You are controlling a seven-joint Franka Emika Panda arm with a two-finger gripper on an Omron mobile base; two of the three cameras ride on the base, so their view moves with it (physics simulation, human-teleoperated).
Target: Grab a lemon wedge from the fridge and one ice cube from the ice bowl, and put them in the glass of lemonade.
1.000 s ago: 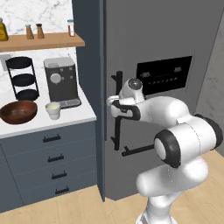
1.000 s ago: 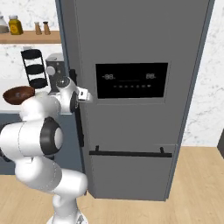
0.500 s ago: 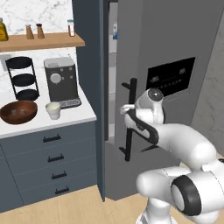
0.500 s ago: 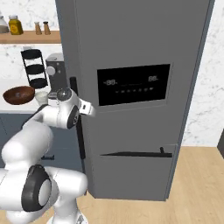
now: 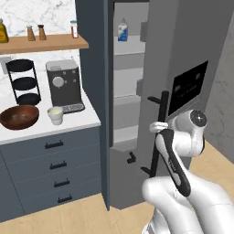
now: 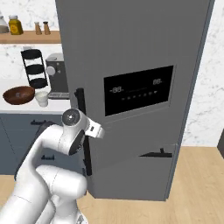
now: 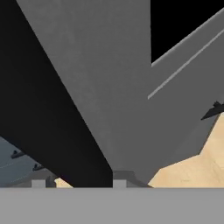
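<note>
Though standing open, fridge [image 5: 93, 91] only partly inspectable: interior seen as a narrow strip between cabinet wall and door edge, remainder screened by the door. Pale shelves made out inside, with one white-and-blue carton [image 5: 122, 31] on the topmost. Lemon wedge not made out anywhere on the shelf portions showing.

Gripper [image 7: 78, 183] found at the fridge door, closed partway round the long black handle [image 5: 160, 132], which passes between the two fingertips in the hand view. Fingers themselves largely hidden behind the handle in the left base view but visible beside the wrist in the right base view. Lower end of the handle cut off by the arm in the left base view.

On the counter [image 5: 87, 121] beside the fridge, counted: one brown wooden bowl [image 5: 19, 116], one small whitish cup [image 5: 55, 114], one coffee machine [image 5: 64, 89], one black three-tier rack [image 5: 25, 82]. Cup nearer the fridge than the bowl, just in front of the coffee machine and apart from the bowl. Bowl contents too small to tell; ice cubes not distinguishable. Liquid in the cup barely discernible.

On the wooden wall shelf [image 5: 41, 43] next to the fridge, four small containers, the farthest cut off by the picture edge.

On the fridge front: one black display panel [image 6: 138, 89], one long lower handle [image 6: 157, 154].
</note>
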